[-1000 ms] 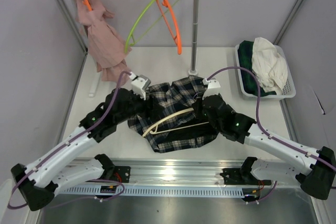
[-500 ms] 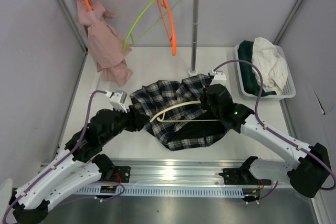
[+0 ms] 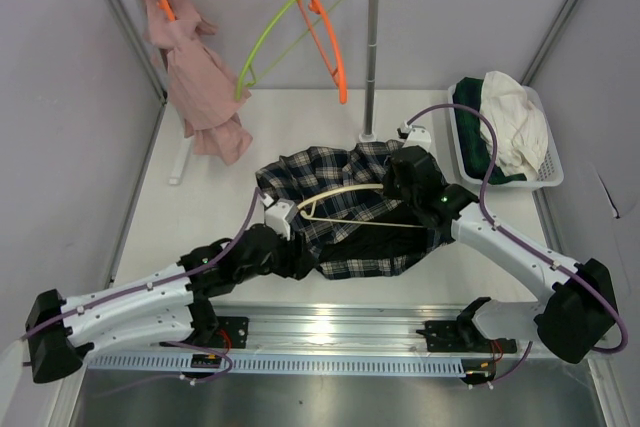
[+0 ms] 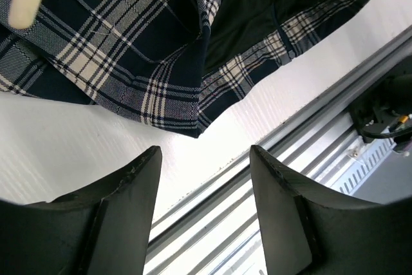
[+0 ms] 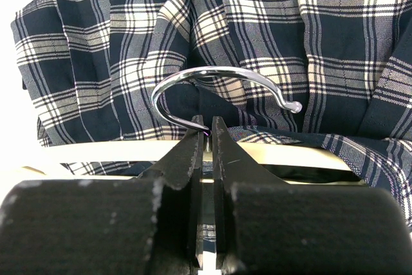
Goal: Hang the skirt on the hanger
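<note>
The dark plaid skirt lies crumpled in the middle of the table, and a cream hanger rests across it. My right gripper is at the skirt's right side. In the right wrist view this gripper is shut on the base of the hanger's metal hook, with the skirt spread behind it. My left gripper hovers at the skirt's near-left hem. In the left wrist view that gripper is open and empty, just short of the skirt's edge.
At the back stands a clothes rack holding an orange hanger, a green hanger and a pink garment. A white basket of clothes sits at the right. A metal rail runs along the table's near edge.
My left arm has drawn back from the skirt's left side to its near-left hem. The right gripper has carried the hanger's hook and the skirt a little towards the back right.
</note>
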Controlling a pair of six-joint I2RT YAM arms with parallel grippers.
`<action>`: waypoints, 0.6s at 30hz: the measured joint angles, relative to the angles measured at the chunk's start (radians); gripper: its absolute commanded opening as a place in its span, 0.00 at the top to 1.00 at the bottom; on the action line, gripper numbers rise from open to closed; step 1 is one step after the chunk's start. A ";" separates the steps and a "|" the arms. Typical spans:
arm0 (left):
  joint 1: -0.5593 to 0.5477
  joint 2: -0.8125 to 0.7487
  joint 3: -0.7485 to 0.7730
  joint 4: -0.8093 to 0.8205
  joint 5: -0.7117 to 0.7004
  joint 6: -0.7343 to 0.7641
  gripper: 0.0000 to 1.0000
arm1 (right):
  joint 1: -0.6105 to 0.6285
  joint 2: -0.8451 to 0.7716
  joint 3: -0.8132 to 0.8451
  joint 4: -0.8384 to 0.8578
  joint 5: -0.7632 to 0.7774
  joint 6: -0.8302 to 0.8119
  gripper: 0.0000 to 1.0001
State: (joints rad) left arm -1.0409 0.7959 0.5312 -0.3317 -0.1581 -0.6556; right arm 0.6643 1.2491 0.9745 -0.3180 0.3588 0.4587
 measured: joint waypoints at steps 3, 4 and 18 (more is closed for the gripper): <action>-0.018 0.051 0.000 0.016 -0.055 -0.011 0.36 | -0.001 -0.001 0.001 -0.003 -0.002 0.000 1.00; -0.021 0.068 0.000 0.016 -0.072 -0.017 0.36 | -0.001 -0.002 0.001 -0.005 -0.003 0.000 1.00; -0.108 0.295 0.014 0.085 -0.196 -0.029 0.40 | -0.001 -0.025 0.002 -0.022 -0.009 0.000 1.00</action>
State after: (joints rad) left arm -1.1484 1.0908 0.5453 -0.2462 -0.3538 -0.6846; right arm 0.6636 1.2243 0.9764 -0.3397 0.3500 0.4591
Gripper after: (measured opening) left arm 0.620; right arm 0.044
